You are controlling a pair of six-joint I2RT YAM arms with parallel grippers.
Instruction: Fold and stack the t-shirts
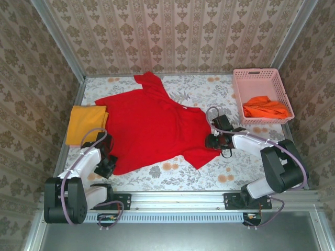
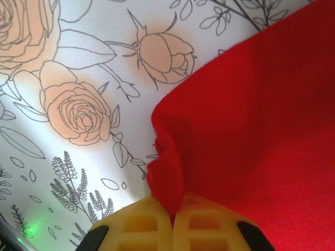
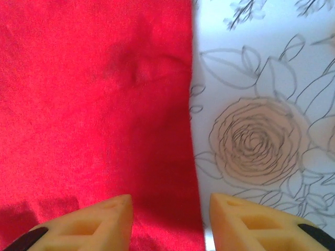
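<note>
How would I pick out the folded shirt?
Start at the flowered table, where a big red t-shirt lies spread across the middle. At the table's left edge lies the mustard-yellow t-shirt. It alone is folded into a neat rectangle; the orange t-shirt sits crumpled in the pink basket.

The overhead view is lit brightly and evenly; only soft shadows are cast, and the red t-shirt (image 1: 152, 125) is rendered so saturated that folds are hardly seen. In the right wrist view the table (image 3: 261, 130) print is blurred, and a dark shadow is thrown beside the right tool (image 3: 170, 204). The left wrist view is sharper, with a green glow at lower left
</note>
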